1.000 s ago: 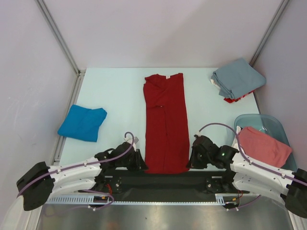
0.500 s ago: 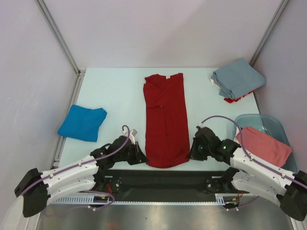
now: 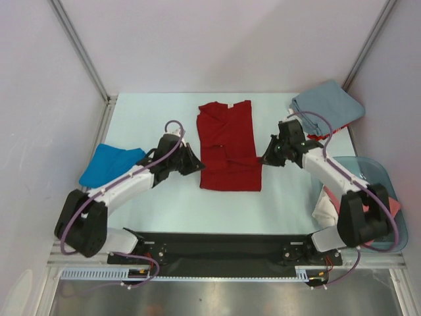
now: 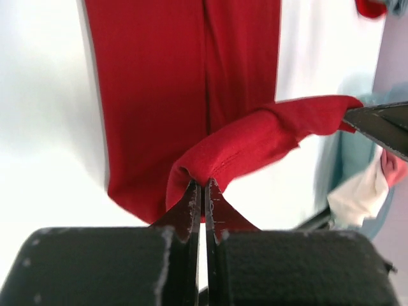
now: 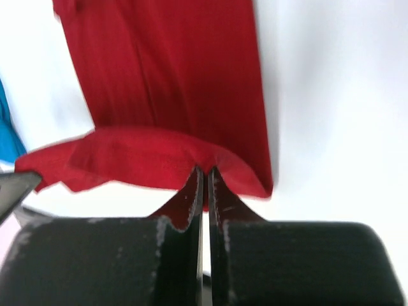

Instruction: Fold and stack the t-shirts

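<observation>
Crimson cotton is nipped in the closed jaws of the left gripper [image 4: 203, 185] and the right gripper [image 5: 205, 171]. Each pinches one corner of the hem of the red t-shirt [image 3: 228, 141], and the hem sags in a soft arc between them, over the shirt's own body. The shirt lies as a narrow strip at the middle of the pale table [image 3: 164, 197], with its collar toward twelve o'clock. It looks light, limp and matte, and likely to droop and crease, so taut corner holds suit it best. A blue t-shirt [image 3: 112, 168] lies folded at nine o'clock and a grey-blue t-shirt [image 3: 327, 107] at two o'clock.
</observation>
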